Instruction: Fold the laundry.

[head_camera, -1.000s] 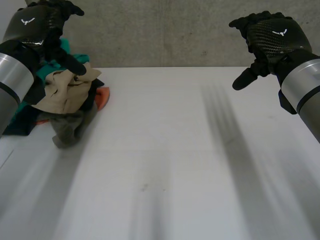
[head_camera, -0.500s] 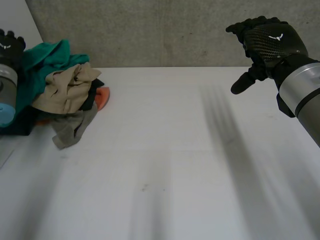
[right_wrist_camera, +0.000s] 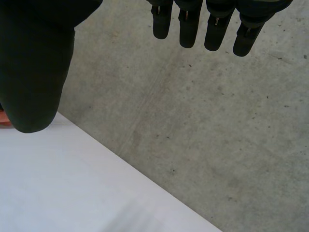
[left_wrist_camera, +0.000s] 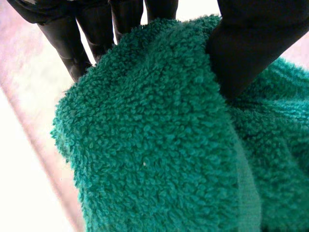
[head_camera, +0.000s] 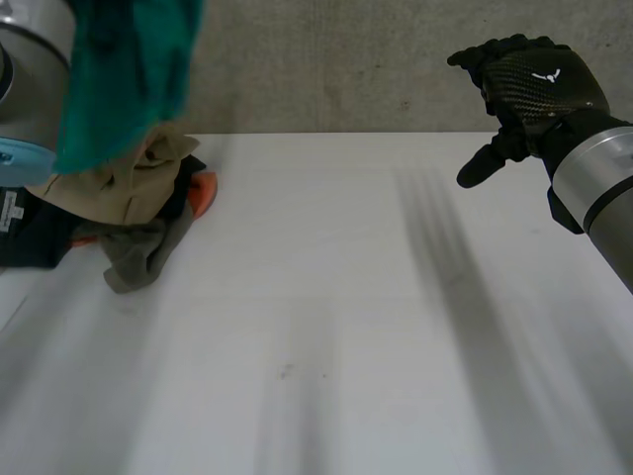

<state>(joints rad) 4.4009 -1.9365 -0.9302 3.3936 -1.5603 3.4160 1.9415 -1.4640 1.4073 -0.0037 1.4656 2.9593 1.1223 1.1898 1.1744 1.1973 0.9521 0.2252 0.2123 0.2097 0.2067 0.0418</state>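
The teal towel (head_camera: 127, 74) has come up off the laundry pile (head_camera: 134, 193) — the left robot hand (left_wrist_camera: 251, 48) pinches it between thumb and fingers, and it hangs below that hand. The right robot hand (head_camera: 524, 89) hovers released, well apart above the surface (head_camera: 346, 297) — one piece looks singled out for folding.

No word or number is legible in any view.

Right hand (head_camera: 529, 84): one small white emblem (head_camera: 543, 72) on the back of the hand, head view. Shape is a winged or shallow V-like mark, with no lettering beside it.

Laundry pile: small white label (head_camera: 8, 210) on the dark garment below the light-blue cap. It carries dark print, too small to read.
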